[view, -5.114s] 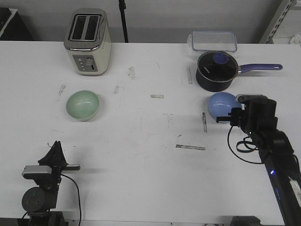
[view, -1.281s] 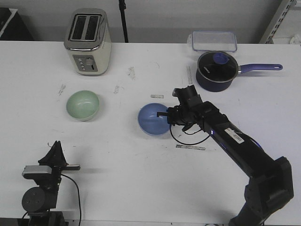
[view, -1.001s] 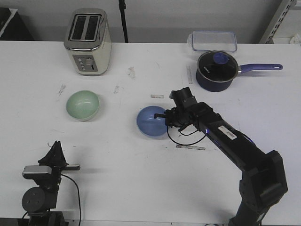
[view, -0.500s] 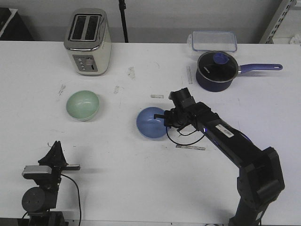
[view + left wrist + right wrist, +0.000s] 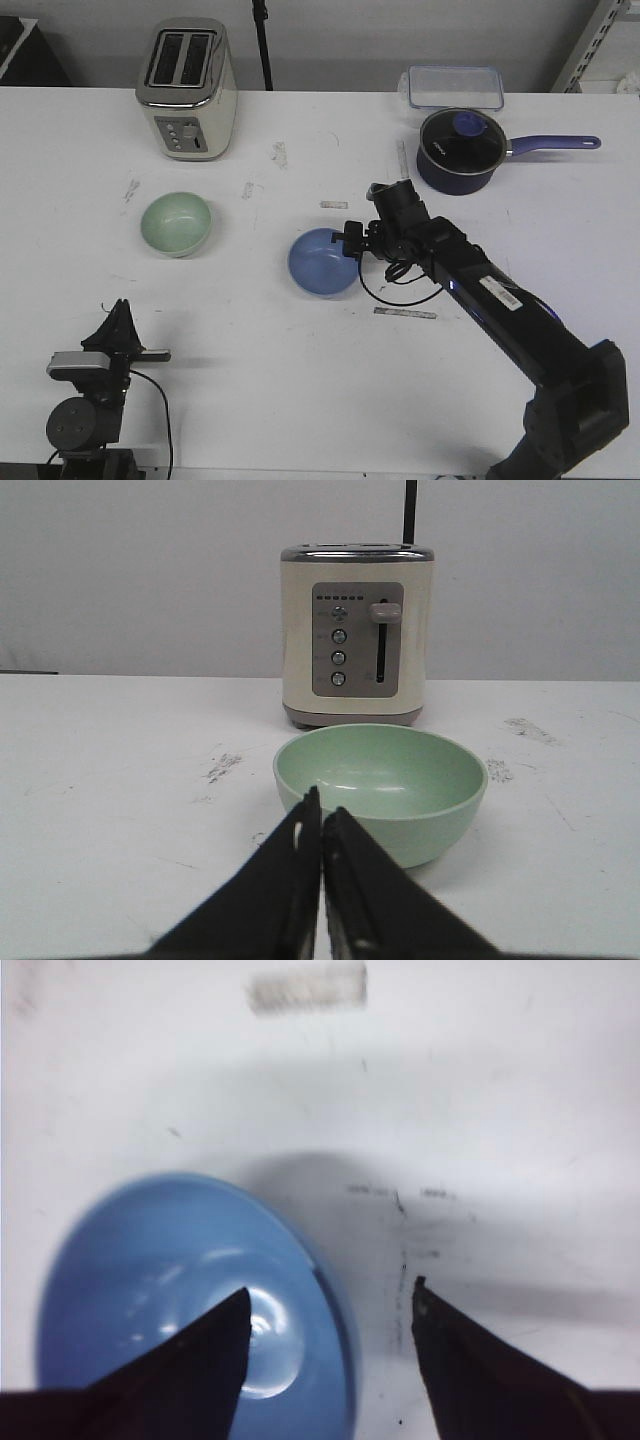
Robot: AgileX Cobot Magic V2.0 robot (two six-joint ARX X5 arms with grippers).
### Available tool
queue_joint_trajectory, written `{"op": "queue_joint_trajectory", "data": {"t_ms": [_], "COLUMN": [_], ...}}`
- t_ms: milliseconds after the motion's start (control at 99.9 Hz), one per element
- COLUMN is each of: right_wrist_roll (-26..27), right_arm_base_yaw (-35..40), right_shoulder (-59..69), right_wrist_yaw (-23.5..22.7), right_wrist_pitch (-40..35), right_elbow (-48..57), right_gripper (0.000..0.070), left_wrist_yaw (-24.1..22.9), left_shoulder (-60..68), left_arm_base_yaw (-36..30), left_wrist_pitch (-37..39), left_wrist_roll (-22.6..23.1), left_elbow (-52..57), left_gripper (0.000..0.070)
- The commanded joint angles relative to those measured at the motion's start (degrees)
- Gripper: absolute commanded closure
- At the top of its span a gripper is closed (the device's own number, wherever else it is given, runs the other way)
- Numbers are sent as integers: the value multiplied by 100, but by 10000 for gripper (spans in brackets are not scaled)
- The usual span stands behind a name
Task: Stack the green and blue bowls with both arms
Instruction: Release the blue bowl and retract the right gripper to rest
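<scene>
The blue bowl sits upright on the white table near its middle. My right gripper is open at the bowl's right rim. In the right wrist view, the gripper has one finger over the inside of the blue bowl and the other over bare table, with the rim between them. The green bowl sits upright at the left. My left gripper is shut and empty near the front left edge. In the left wrist view it points at the green bowl just ahead.
A cream toaster stands at the back left, behind the green bowl, and shows in the left wrist view. A dark navy saucepan with a purple handle and a clear lidded container stand at the back right.
My right arm carried the blue bowl from beside the saucepan to the table's middle. Its jaws have now opened and the bowl rests on the table. The left arm has not moved.
</scene>
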Motion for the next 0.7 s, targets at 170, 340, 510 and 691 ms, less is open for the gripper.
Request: {"op": "queue_joint_trajectory", "data": {"t_ms": [170,340,510,691], "right_wrist_roll": [-782,-1276,-2157,-3591], "right_arm_base_yaw": [-42,-310,-785,-1394], "right_shoulder": [-612,-1432,-2267,-3049], "right_wrist_yaw": [313,315,306,310], "right_wrist_pitch": [756,1932,2813,2955], "right_elbow": [-352,-1344,-2367,-3121], "right_gripper": [339,479,601,692], "left_wrist_yaw": [-9,-9,-9,-9], "left_shoulder": [-9,-9,-9,-9], "left_arm_base_yaw": [0,0,0,0], "left_wrist_pitch": [90,90,90,90], "left_wrist_roll": [-37,-37,-37,-37], "left_elbow": [-129,-129,-129,-129], "left_gripper": [699,699,699,699]}}
